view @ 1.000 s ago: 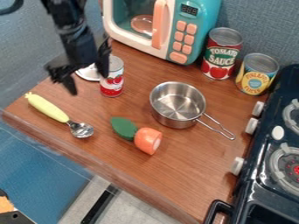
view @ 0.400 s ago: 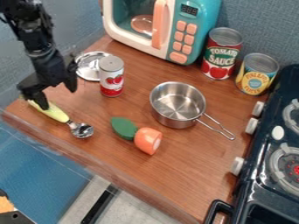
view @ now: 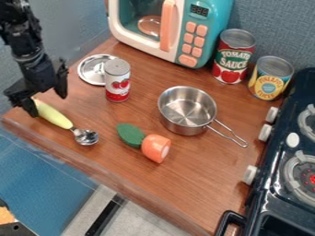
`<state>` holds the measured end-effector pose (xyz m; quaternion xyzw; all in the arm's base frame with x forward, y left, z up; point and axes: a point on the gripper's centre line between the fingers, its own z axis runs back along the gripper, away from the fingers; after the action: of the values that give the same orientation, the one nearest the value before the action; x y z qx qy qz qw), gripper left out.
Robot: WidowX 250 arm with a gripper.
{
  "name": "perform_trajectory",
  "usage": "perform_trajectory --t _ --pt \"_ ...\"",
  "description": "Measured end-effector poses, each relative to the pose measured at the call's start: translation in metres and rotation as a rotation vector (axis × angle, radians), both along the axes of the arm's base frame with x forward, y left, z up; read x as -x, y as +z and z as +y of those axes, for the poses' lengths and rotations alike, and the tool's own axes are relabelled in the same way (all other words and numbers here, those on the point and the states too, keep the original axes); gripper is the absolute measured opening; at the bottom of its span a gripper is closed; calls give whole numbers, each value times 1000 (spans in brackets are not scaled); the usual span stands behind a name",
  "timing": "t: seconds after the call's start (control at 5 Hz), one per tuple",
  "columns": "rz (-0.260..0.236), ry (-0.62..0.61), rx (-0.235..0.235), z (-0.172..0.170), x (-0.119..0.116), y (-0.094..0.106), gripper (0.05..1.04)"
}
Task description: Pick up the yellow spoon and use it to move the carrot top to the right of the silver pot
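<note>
At the upper left my gripper [view: 48,105] stands open above the handle end of the yellow spoon, its two fingers spread to either side of that end. The yellow spoon [view: 54,115] lies on the wooden counter near its left edge, with its metal bowl toward the carrot; its handle tip is partly hidden by the gripper. An orange carrot top [view: 155,147] with a green leaf end lies in the lower middle of the counter. Behind it and to its right sits the silver pot [view: 188,109], its handle directed to the lower right.
A small red and white can [view: 117,80] stands beside a silver lid [view: 95,69] right of the arm. A teal toy microwave [view: 172,27] is at the back, with a tomato can [view: 233,56] and a pineapple can [view: 271,78]. The black stove [view: 289,152] borders the right.
The arm has moved left and down from near the small can to the spoon's handle end, uncovering the silver lid. The spoon, carrot top and pot have stayed where they were.
</note>
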<state>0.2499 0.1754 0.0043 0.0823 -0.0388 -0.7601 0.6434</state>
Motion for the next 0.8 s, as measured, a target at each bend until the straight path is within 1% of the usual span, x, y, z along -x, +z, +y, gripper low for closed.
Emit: perform_trajectory --t 0.2,0.4,0.6,0.8 --pt "29 2 19 0 1 -6 1000" --pt "96 13 14 3 1 -13 961" --pt "91 28 -6 1 0 -15 660" --pt "77 27 8 -2 0 -14 412"
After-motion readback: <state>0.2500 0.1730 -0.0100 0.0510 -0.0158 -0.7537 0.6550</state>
